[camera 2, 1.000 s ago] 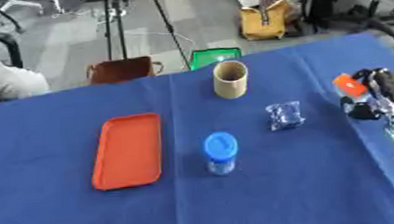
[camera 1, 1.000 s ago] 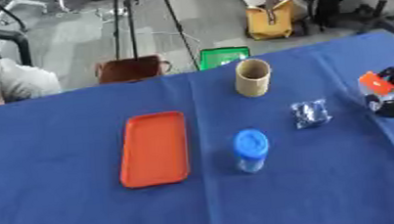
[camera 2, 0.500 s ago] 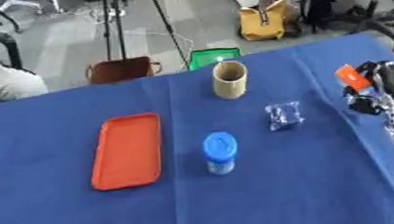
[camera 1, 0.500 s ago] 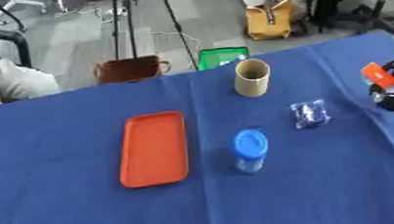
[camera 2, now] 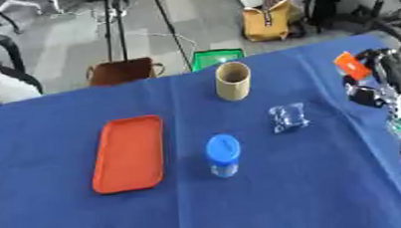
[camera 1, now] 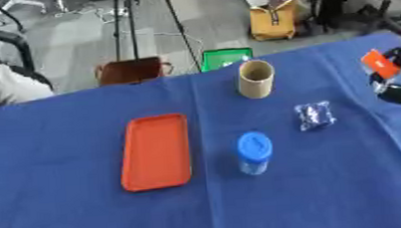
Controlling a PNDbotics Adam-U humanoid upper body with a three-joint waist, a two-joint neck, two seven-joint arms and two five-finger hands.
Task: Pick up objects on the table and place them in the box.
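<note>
Right hand (camera 2: 378, 82) sat at table's (camera 1: 88, 212) right edge, finger state unclear. Tray (camera 1: 156, 151), jar (camera 1: 253, 153), cup (camera 1: 256, 78), and wrapped packet (camera 1: 314, 115) lay untouched.

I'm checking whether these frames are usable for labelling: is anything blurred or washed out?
Left eye view: soft overall, yet the tray, jar and tube read clearly; the packet is clear too. Right eye view: the right hand at the edge is smeared, fingers unreadable. No glare; lighting even, shadows faint.
</note>
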